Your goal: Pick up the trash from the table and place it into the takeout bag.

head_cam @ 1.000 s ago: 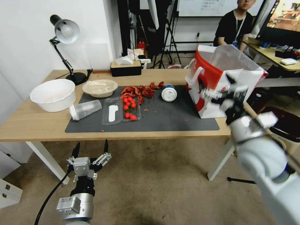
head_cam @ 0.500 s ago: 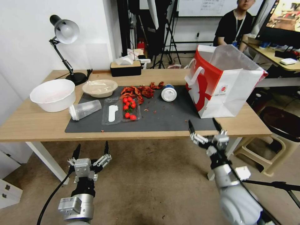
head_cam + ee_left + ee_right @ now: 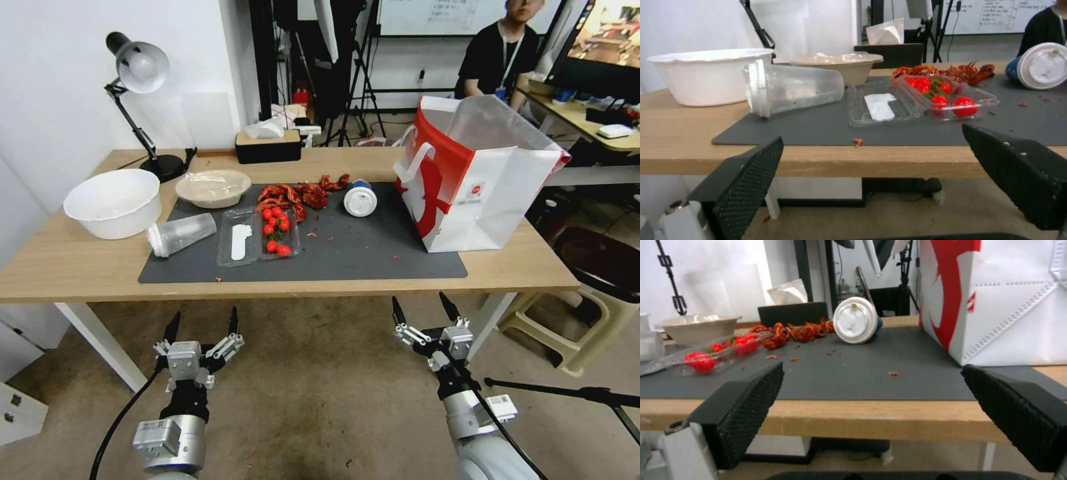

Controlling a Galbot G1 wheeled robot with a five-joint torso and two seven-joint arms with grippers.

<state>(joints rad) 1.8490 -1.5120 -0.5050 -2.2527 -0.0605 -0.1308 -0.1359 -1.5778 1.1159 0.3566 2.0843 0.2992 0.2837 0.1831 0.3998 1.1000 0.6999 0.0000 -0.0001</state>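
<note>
The trash lies on the dark mat (image 3: 360, 257) of the table (image 3: 67, 263). It includes a clear plastic cup (image 3: 181, 233) on its side, a blue-and-white lidded cup (image 3: 361, 198) on its side, a beige film-covered bowl (image 3: 213, 187), an open clear box of cherry tomatoes (image 3: 261, 235) and red shell scraps (image 3: 303, 193). At the mat's right end the red-and-white takeout bag (image 3: 480, 180) stands upright and open. My left gripper (image 3: 204, 319) and right gripper (image 3: 421, 305) both hang open and empty just above table height, in front of the table's front edge. The wrist views look across the tabletop at the clear cup (image 3: 791, 88) and the lidded cup (image 3: 857, 320).
A big white bowl (image 3: 115, 202) sits on the table's left part, with a desk lamp (image 3: 140, 67) behind it. A black tissue box (image 3: 269, 144) stands at the back edge. A stool (image 3: 587, 267) is to the right of the table.
My right arm has dropped from in front of the takeout bag to in front of the table's front edge, still above its top, still open. The left gripper has sunk slightly.
</note>
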